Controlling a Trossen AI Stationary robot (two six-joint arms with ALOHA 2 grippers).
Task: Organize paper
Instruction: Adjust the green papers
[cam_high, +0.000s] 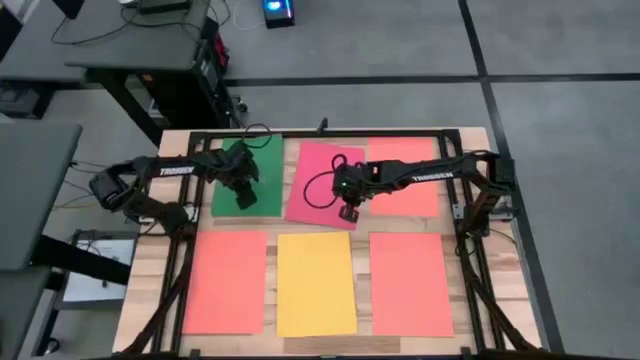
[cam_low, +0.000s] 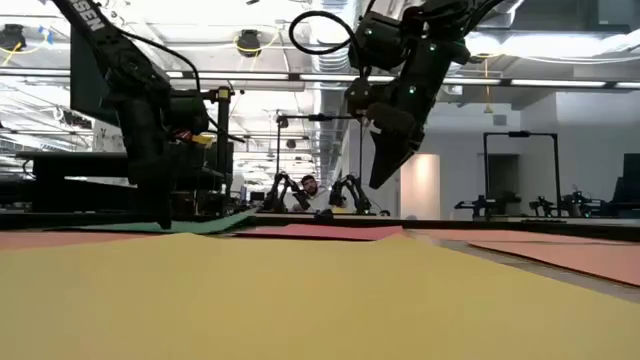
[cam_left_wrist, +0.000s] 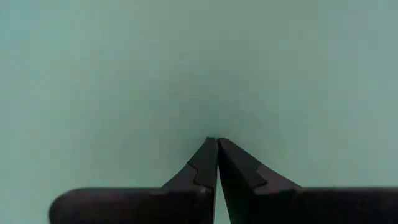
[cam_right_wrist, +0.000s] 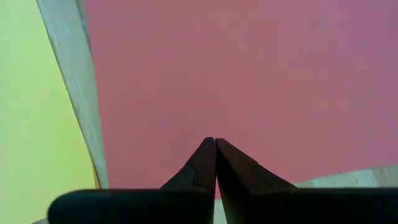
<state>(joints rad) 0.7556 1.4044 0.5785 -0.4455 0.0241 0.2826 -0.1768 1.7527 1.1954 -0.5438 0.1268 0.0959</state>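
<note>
Left gripper (cam_left_wrist: 216, 142): fingers pressed together, nothing between them, tips down on the green sheet (cam_high: 236, 180), which fills the left wrist view. In the low view this gripper (cam_low: 160, 215) reaches the paper surface.

Right gripper (cam_right_wrist: 215, 142): fingers together too, empty, tips over the near edge of the pink-red sheet (cam_high: 322, 183). In the low view it (cam_low: 380, 175) hangs clear above the sheet, not touching.

Six sheets lie flat on the wooden table (cam_high: 508, 300) in two rows, all same size. Far row: green at left, pink-red in the middle and slightly skewed, an orange sheet (cam_high: 418, 190) at right, partly under the right arm. Near row: orange-red sheet (cam_high: 226, 282) at left, yellow sheet (cam_high: 316, 284) in the middle, another orange-red sheet (cam_high: 410, 284) at right. Narrow strips of table show between the sheets. The green sheet's edge lifts slightly in the low view.
</note>
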